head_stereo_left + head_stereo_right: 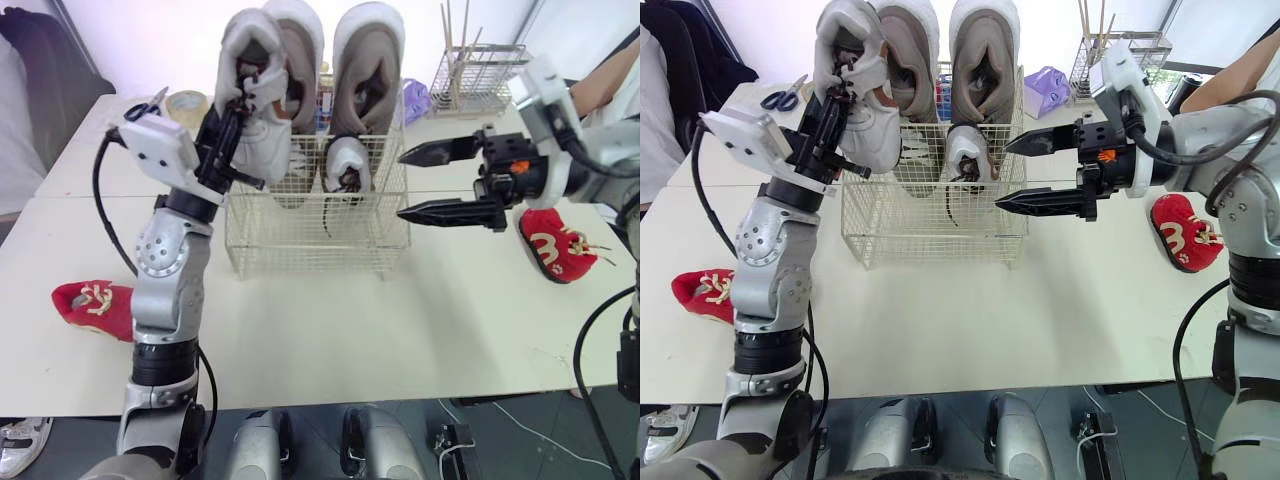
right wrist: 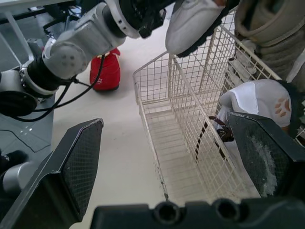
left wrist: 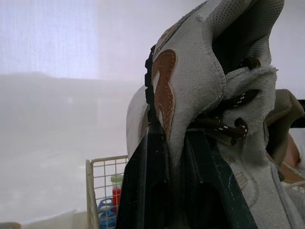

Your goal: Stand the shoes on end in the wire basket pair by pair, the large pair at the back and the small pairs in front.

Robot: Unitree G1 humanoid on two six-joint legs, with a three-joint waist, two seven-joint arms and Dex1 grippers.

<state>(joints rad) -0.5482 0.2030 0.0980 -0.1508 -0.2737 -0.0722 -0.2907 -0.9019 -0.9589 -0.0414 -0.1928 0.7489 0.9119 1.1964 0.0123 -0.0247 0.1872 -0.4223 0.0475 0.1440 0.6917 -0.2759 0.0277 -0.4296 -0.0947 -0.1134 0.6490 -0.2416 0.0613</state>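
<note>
The wire basket (image 1: 300, 240) stands mid-table. Two large grey shoes (image 1: 367, 60) stand on end along its back. One small white shoe (image 1: 347, 162) stands in the front right of the basket. My left gripper (image 1: 240, 92) is shut on the other small white shoe (image 1: 258, 120), holding it toe-down above the basket's front left corner. In the left wrist view this shoe (image 3: 205, 71) sits clamped between the black fingers (image 3: 143, 191). My right gripper (image 1: 400, 185) hangs open just right of the basket, level with its rim, nothing between its fingers.
One red shoe (image 1: 95, 305) lies at the table's left edge, another (image 1: 555, 245) at the right under my right arm. Scissors (image 1: 148, 105) and a tape roll (image 1: 185, 102) sit back left. A wire rack (image 1: 475, 75) stands back right, a person's arm (image 1: 610, 75) beside it.
</note>
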